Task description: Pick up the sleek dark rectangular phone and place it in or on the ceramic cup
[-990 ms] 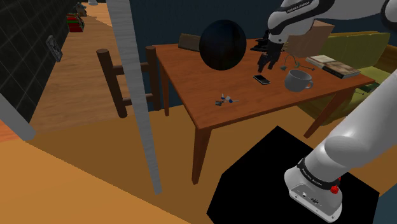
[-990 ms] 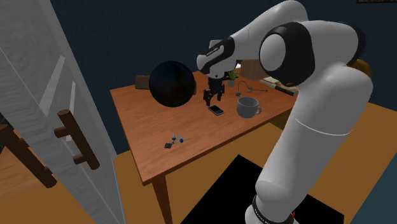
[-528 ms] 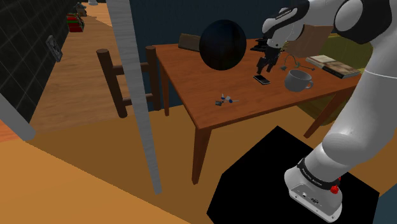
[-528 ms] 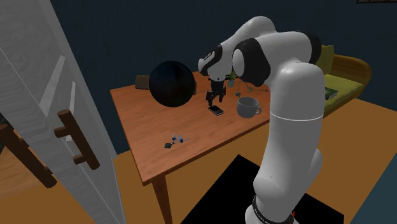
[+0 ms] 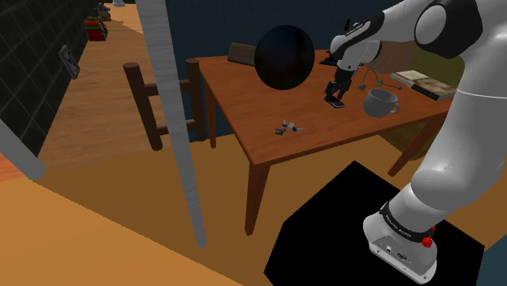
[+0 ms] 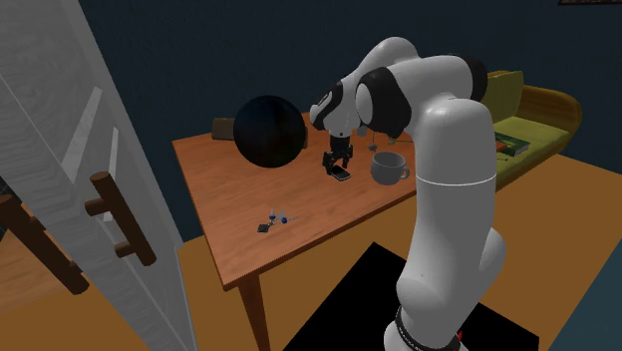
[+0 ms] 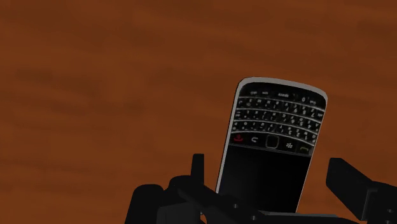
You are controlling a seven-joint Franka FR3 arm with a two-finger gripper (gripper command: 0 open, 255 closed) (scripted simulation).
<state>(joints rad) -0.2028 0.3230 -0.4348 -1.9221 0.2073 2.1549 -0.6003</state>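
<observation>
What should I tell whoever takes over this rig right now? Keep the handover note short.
Pincer: open, low over the table, one finger on each side of the phone and neither touching it.
Phone: dark, with a keypad, lying flat on the wooden table. It is not gripped.
Cup: grey, upright on the table, just to the phone's right in the shoulder view.
Done: the pincer is lined up around the phone.
Left: close on the phone, lift it, carry it to the cup, and set it in or on the cup.
</observation>
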